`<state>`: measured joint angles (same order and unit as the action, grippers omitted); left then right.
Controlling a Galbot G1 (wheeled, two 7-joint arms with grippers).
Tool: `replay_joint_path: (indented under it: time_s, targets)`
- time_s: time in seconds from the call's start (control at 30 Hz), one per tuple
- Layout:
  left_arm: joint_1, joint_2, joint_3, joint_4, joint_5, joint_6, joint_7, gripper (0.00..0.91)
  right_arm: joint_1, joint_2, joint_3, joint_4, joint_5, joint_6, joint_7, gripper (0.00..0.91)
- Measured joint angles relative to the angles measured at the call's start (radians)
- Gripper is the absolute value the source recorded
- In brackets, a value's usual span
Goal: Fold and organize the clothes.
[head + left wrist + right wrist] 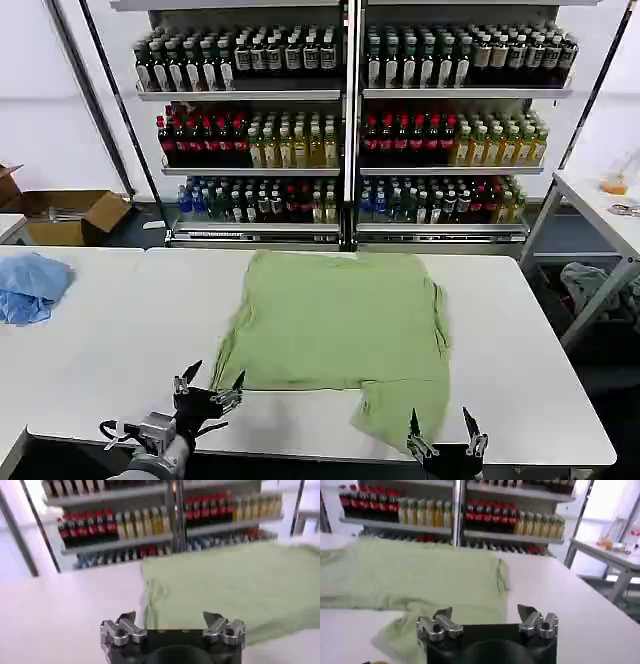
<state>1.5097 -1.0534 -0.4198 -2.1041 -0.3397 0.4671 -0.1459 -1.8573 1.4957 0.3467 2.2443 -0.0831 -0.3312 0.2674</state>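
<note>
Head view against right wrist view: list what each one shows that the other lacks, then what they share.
Head view alone: the left pincer, open at the table's near edge by the shirt's left corner; a light blue cloth at the table's far left; a cardboard box on the floor.

Right wrist view alone: nothing of note.

Both: the green shirt lying flat, the right pincer open at its near flap, an orange item on the side table, and the bottle shelves.

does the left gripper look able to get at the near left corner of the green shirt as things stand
Probably yes. The left gripper is open and sits right at the shirt's near left corner, with only bare table between them and nothing in the way.
</note>
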Motion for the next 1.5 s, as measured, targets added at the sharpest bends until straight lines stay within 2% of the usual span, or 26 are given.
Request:
replay_joint_path:
  time_s: [0.07,0.1,0.13,0.17,0.2,0.27,0.33,0.37,0.83,1.5]
  targets:
    - [-0.015,0.008,0.009,0.022,0.002,0.018,0.001,0.907,0.002,0.005,-0.007,-0.011,0.002,-0.007,0.004,0.907]
    - [-0.023,0.013,0.012,0.033,0.002,0.025,0.001,0.836,0.003,0.008,-0.010,-0.016,0.004,-0.010,0.006,0.907]
    - [-0.029,0.018,0.015,0.043,0.001,0.032,0.001,0.705,0.002,0.009,-0.013,-0.019,0.006,-0.012,0.008,0.907]
    - [-0.036,0.020,0.019,0.055,-0.001,0.039,0.001,0.665,0.003,0.012,-0.016,-0.024,0.008,-0.014,0.010,0.887]
    - [-0.042,0.022,0.023,0.065,-0.003,0.045,0.001,0.595,0.002,0.015,-0.019,-0.028,0.011,-0.018,0.013,0.756]
    - [-0.054,0.025,0.029,0.083,-0.006,0.055,0.000,0.091,0.002,0.018,-0.022,-0.033,0.017,-0.022,0.017,0.091]
    - [-0.064,0.025,0.034,0.094,-0.011,0.062,-0.001,0.040,0.001,0.021,-0.025,-0.036,0.025,-0.028,0.022,0.010]
    - [-0.069,0.026,0.036,0.098,-0.013,0.065,-0.001,0.020,0.000,0.021,-0.025,-0.037,0.029,-0.029,0.024,0.000]
    - [-0.078,0.034,0.043,0.117,-0.064,0.070,0.007,0.020,-0.013,0.031,-0.032,-0.036,0.079,-0.021,0.023,0.000]
    - [0.000,0.055,0.001,0.040,-0.108,0.025,0.032,0.020,-0.095,-0.007,0.025,0.077,0.055,0.040,-0.006,0.000]
